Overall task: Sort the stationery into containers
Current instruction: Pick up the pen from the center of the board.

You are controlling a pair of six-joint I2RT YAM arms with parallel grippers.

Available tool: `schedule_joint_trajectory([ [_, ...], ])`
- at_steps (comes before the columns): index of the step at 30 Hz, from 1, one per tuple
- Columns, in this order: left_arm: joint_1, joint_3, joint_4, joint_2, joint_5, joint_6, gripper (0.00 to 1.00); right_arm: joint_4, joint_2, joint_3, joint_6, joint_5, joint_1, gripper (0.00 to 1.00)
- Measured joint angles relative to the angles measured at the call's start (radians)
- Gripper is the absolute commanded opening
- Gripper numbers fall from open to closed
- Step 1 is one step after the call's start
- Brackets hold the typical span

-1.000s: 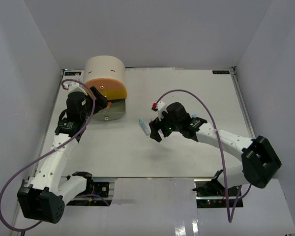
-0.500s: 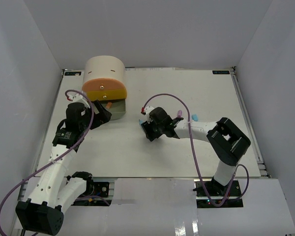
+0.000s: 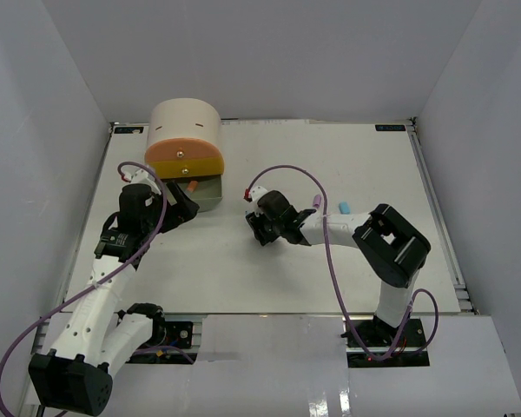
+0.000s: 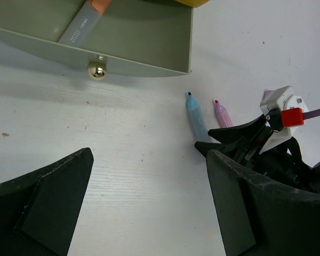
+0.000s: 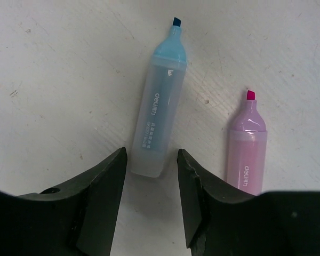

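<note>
Upper left: the beige cabinet [image 3: 184, 117] is sitting with its grey-green drawer [image 3: 210, 196] pulled out beneath the orange drawer [image 3: 184, 158]. The left gripper [image 3: 185, 206] is hovering just beside that drawer. At frame centre the right gripper [image 3: 257, 232] is hanging low over the white table [image 3: 330, 156]; a pink piece [image 3: 317, 200] and a blue piece [image 3: 343, 208] are lying to its right.

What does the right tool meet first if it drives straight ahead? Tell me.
The blue highlighter: its blunt end lies between the open fingers of the right tool, so it would likely slide along the barrel. The pink highlighter lies just outside.
</note>
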Motion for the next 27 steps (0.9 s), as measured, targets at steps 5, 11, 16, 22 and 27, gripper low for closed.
schedule_joint_trajectory([
  [5, 0.000, 0.000, 0.000, 0.000, 0.007, -0.007, 0.98, 0.006, 0.003, 0.000, 0.002, 0.008, 0.001, 0.47],
  [11, 0.000, 0.000, 0.000, 0.008, 0.026, -0.014, 0.98, 0.014, 0.000, -0.008, 0.004, 0.017, 0.001, 0.45],
  [16, 0.000, 0.000, 0.000, 0.012, 0.037, -0.018, 0.98, 0.029, -0.004, -0.019, 0.005, 0.029, 0.001, 0.28],
  [22, 0.000, 0.000, 0.006, 0.014, 0.072, -0.036, 0.98, 0.039, -0.024, -0.045, 0.010, 0.026, 0.001, 0.09],
  [27, 0.000, -0.037, 0.082, 0.017, 0.169, -0.106, 0.98, 0.031, -0.109, -0.108, 0.040, 0.014, 0.013, 0.08],
])
